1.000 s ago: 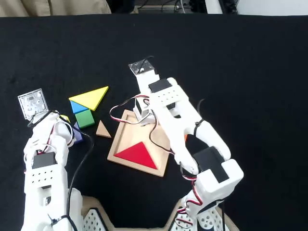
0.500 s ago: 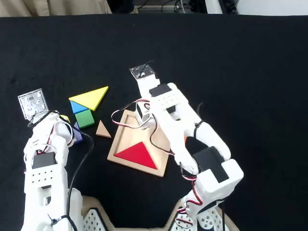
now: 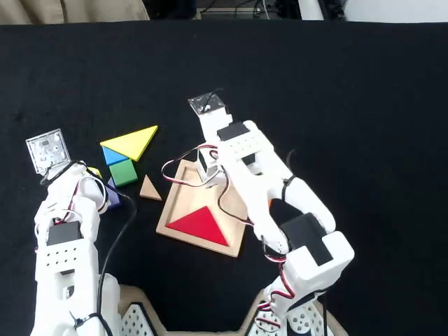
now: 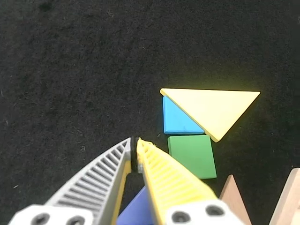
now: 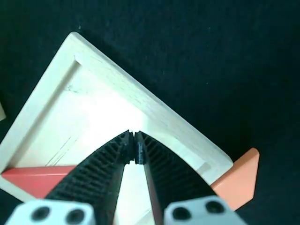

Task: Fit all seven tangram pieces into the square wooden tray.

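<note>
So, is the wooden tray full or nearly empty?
Nearly empty: the wooden tray shows one red triangle and bare wood; the yellow triangle and green square lie outside it.

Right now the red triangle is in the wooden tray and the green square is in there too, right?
Not quite. The red triangle is in the wooden tray, but the green square lies outside it on the black table, next to the yellow triangle. The high view shows it.
</note>
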`<state>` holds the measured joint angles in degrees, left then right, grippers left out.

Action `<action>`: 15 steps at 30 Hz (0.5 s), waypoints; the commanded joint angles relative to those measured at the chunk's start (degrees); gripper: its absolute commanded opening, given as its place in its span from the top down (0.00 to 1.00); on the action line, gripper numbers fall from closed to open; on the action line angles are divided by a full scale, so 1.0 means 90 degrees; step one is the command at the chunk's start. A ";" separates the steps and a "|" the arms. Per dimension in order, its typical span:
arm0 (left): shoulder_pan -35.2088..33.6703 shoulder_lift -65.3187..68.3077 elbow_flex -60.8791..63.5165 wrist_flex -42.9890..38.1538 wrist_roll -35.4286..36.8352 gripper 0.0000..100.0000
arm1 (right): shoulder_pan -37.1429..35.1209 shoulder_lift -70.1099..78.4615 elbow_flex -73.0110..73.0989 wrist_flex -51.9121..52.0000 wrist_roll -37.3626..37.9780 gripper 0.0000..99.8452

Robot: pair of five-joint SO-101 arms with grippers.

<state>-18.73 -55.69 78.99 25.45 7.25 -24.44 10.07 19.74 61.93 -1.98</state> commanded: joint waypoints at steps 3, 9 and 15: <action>0.0073 -0.0068 -0.0054 -0.0117 -0.0010 0.97 | 0.0147 -0.0024 0.0005 -0.0254 -0.0049 0.99; 0.0073 -0.0068 -0.0054 -0.0117 -0.0010 0.97 | 0.0127 -0.0015 0.0005 -0.0234 -0.0049 0.99; 0.0073 -0.0059 -0.0054 -0.0117 -0.0010 0.97 | 0.0127 -0.0015 0.0093 -0.0195 0.0195 0.99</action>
<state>-18.73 -55.69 78.99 25.45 7.25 -24.44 10.07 20.00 60.44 -1.89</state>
